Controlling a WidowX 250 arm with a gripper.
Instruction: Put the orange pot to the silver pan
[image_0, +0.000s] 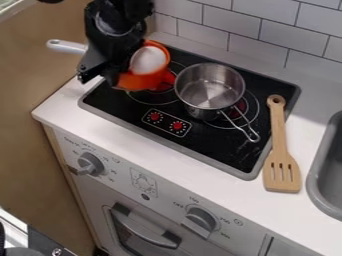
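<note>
1. one orange pot (139, 81), up in the air over the left part of the black stove top (214, 145), a bit tipped, held by the black gripper (105, 74).
2. the grip: pinching the pot.
3. silver pan (210, 90) just beside the pot, to the right and a little lower in the view; so most likely a short trip right next, with care not to bump the rim.
4. gripper nearer to the pot than to the pan.
5. wire handle (254, 137) of the pan pointing down and right, away from the pot. long white handle (67, 46) sticking out left past the gripper, maybe part of the pot, maybe not.
6. pot all white inside; pan upright, with a shiny bottom in sight.
</note>
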